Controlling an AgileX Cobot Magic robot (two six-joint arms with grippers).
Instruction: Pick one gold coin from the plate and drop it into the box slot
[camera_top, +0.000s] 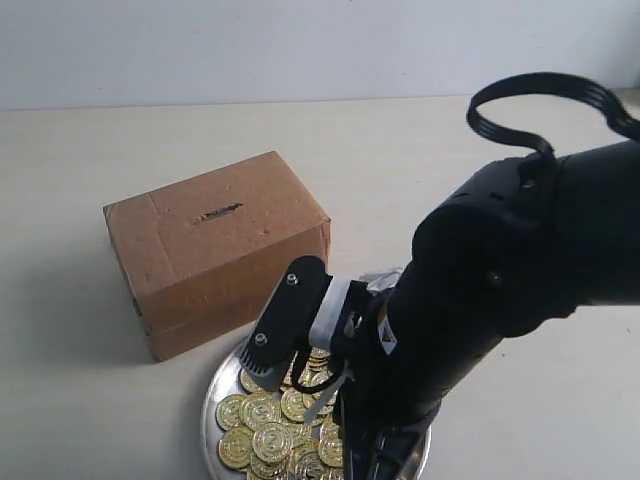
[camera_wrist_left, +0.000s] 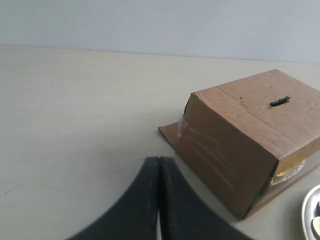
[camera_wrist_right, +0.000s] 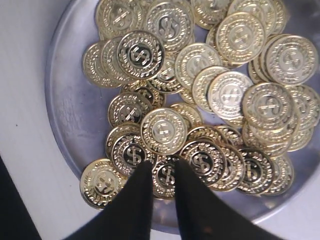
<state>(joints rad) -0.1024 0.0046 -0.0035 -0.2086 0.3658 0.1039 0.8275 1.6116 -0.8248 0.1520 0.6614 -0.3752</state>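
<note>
- Gold coins heaped on the plate, bottom centre of exterior view, overlapping nearly everywhere.
- Over the pile's edge: right gripper, fingers a narrow gap apart w/ one coin showing between the tips. Can't tell if they touch it.
- Bottom of left wrist view: left gripper, fingers pressed together, empty, over bare tabletop near the box.
- On box top, up-left of plate: the slot.
- Step in hand, prob.: grab one coin. Go for a coin propped on others so an edge is free. Close slowly and check only one lifts. Flat coins on metal will likely slip.
</note>
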